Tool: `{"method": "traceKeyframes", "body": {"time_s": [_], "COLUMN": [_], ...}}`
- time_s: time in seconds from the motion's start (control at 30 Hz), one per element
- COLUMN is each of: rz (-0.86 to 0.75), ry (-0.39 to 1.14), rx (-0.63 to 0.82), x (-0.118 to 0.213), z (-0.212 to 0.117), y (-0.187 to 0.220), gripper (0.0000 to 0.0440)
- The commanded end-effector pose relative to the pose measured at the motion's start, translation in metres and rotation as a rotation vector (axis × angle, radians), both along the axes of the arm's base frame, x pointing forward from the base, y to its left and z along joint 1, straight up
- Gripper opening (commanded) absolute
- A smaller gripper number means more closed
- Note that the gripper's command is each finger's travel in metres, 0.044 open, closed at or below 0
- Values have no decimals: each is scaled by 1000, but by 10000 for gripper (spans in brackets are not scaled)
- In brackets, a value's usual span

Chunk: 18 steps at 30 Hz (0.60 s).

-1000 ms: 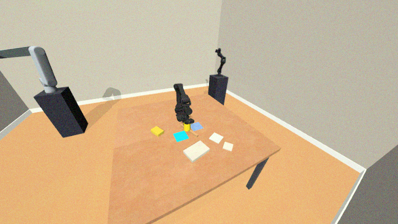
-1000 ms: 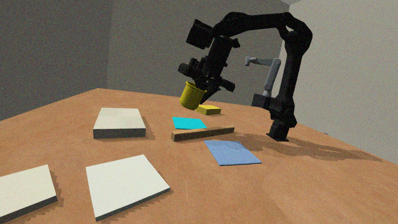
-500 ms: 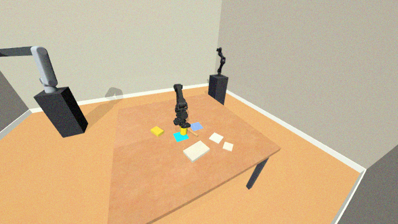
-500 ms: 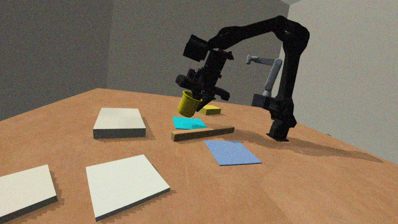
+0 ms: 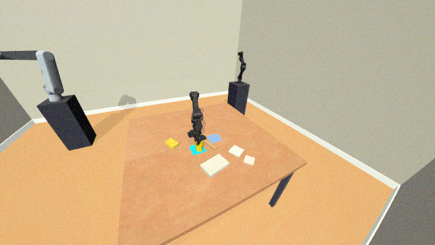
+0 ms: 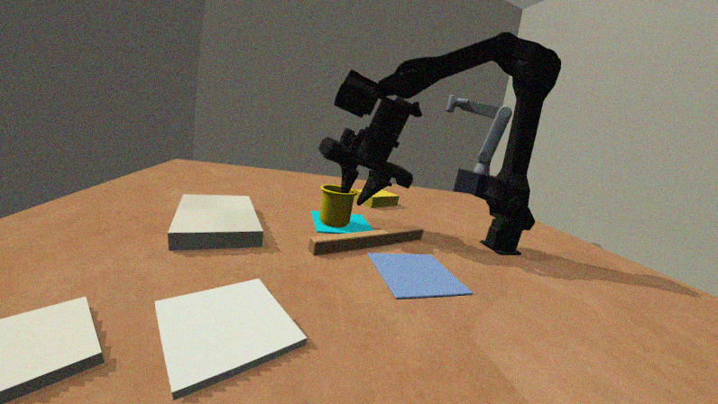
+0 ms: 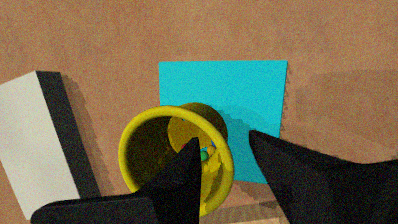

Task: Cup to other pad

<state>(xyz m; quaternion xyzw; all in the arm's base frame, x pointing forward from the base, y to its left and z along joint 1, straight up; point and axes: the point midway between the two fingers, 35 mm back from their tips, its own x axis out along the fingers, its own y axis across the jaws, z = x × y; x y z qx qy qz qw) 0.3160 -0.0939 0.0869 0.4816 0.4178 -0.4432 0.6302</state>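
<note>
My gripper point(image 5: 199, 141) point(image 6: 353, 197) point(image 7: 223, 139) is parted, gripping nothing; the cup point(image 5: 199, 147) point(image 6: 335, 206) point(image 7: 227, 172) stands upright on the cyan pad point(image 5: 193, 150) point(image 6: 359, 223) point(image 7: 210, 82). I should lift straight up, keeping the inside finger off the rim.

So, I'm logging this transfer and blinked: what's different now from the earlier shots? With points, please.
The yellow cup point(image 5: 199, 147) point(image 6: 335, 206) point(image 7: 227, 172) came down from above the table onto the cyan pad point(image 5: 193, 151) point(image 6: 321, 229) point(image 7: 220, 82), going from tilted to upright. The gripper point(image 5: 198, 141) point(image 6: 353, 197) point(image 7: 223, 139) lowered too and let go, fingers now apart. The blue pad point(image 5: 214, 138) point(image 6: 420, 276) and wooden bar point(image 5: 210, 144) point(image 6: 366, 241) stayed put.
</note>
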Motion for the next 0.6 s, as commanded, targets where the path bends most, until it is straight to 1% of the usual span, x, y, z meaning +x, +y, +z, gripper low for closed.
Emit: {"method": "traceKeyframes", "body": {"time_s": [0.0, 0.23, 0.43, 0.5, 0.57], "rz": [-1, -10, -26, -30, -37], "ry": [-11, -48, -91, -109, -122], "rx": [12, 30, 36, 35, 35], "x": [-3, -9, -13, -13, -14], "z": [3, 21, 43, 52, 60], "y": [0, -1, -4, -5, -8], "gripper": [179, 211, 231, 253, 292]}}
